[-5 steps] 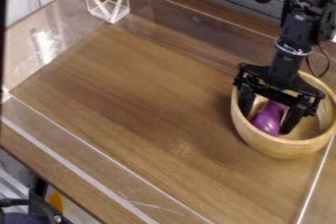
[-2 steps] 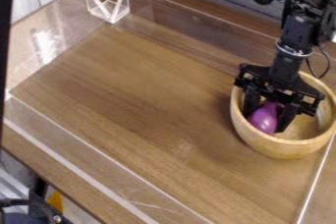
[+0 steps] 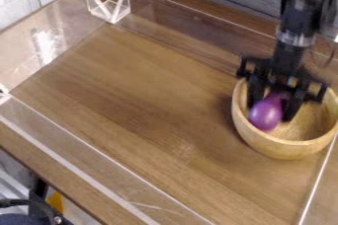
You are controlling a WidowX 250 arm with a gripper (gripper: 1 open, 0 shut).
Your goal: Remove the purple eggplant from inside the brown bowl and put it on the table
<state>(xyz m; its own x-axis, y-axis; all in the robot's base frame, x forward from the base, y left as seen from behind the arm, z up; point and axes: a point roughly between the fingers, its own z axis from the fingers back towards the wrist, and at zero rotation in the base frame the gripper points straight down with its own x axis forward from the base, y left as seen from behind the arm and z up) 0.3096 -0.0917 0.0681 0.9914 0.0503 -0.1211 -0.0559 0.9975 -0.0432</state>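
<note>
A wide medium-brown wood-grain desk fills the view, edged by clear acrylic walls that catch pale glare. A small clear folded acrylic stand sits at its far-left corner.

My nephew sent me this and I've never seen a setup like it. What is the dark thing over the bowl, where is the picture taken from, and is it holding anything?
The dark thing is a robot arm reaching straight down; its grasping end, the hand, has two fingers. There is one picture, taken from a camera looking down across the table from one corner. The table is wood-grained with clear plastic walls along its edges. On the right stands a round brown bowl, and within its rim is a small purple eggplant, a toy by the look of it. The hand's fingers stand on either side of the eggplant and appear closed on it, though the picture is blurred there. A small clear plastic stand sits in the far corner.
</note>
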